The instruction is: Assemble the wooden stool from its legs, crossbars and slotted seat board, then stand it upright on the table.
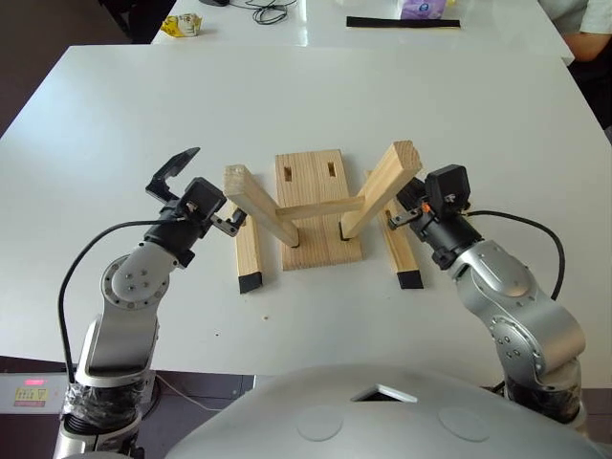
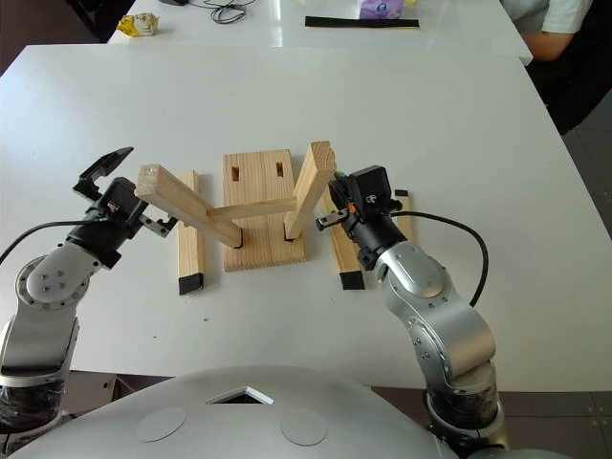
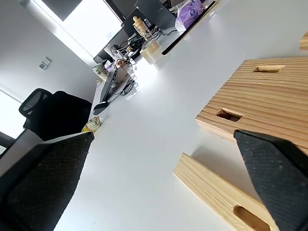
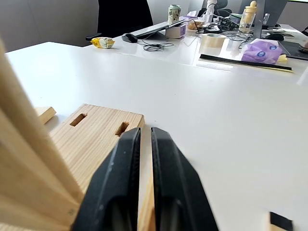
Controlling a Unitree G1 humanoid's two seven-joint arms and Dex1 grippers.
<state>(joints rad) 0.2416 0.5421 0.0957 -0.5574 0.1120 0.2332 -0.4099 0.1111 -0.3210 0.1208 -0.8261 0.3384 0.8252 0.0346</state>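
Seat board (image 1: 311,167) flat on tabletop (image 1: 115,115); two legs joined by crossbar (image 1: 320,206) stand splayed at its near end. Left gripper (image 1: 203,194) wide open beside left leg (image 1: 253,196). Right gripper (image 4: 144,139) pinched closed, empty, beside right leg (image 1: 382,186). Judgement: push both legs down evenly and keep the frame square.

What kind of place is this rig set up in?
Probably an office or lab workspace: an office chair stands by a desk with a mouse and cables on it, behind the white table.
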